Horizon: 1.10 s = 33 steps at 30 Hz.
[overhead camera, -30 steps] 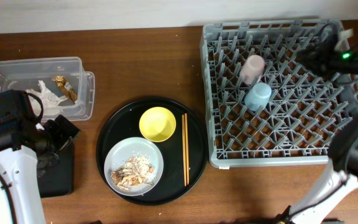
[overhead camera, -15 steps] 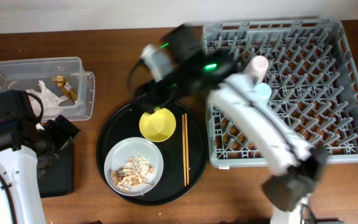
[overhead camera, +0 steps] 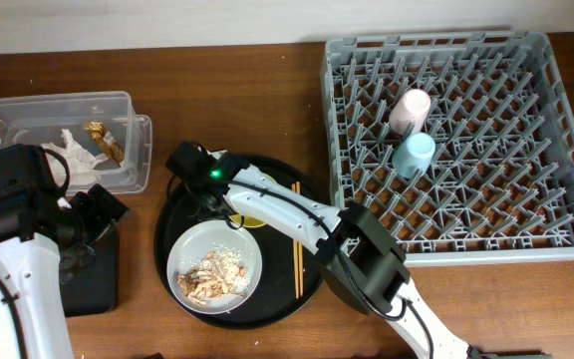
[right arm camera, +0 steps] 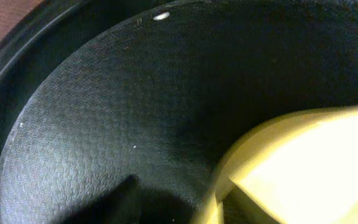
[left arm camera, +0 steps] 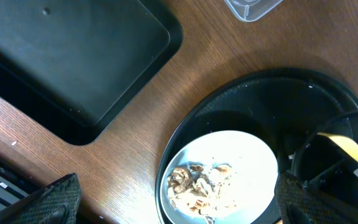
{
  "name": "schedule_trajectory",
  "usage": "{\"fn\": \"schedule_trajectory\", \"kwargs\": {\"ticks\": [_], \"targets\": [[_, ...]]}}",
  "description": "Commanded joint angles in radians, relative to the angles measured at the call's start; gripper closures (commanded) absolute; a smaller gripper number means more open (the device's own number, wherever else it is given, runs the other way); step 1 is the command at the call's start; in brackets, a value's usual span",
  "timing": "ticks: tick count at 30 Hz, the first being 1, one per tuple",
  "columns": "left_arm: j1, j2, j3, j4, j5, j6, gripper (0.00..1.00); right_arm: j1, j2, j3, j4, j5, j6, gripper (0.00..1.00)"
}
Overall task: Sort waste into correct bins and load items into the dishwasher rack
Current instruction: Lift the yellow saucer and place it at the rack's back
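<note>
The yellow bowl sits in the round black tray, mostly hidden in the overhead view by my right arm. My right gripper is low at the bowl's rim; its fingers do not show clearly. The grey plate with brown food scraps and the chopsticks lie in the same tray. The pink cup and blue cup stand in the grey rack. My left gripper is open and empty above the flat black tray. The clear box holds napkins and a gold wrapper.
In the left wrist view the plate and scraps lie between my open fingers, with the flat black tray at upper left. My right arm's links cross the round tray's right side.
My right arm has swung from the rack's far right corner across to the round black tray and come down at the yellow bowl. The left arm has not moved.
</note>
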Motion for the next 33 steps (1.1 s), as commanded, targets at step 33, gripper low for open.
{"fn": "schedule_trajectory", "kwargs": {"ticks": [33], "targets": [[0.004, -0.004, 0.011, 0.002, -0.004, -0.006, 0.01, -1.097, 0.183, 0.335, 0.437, -1.319, -0.092, 0.94]]}}
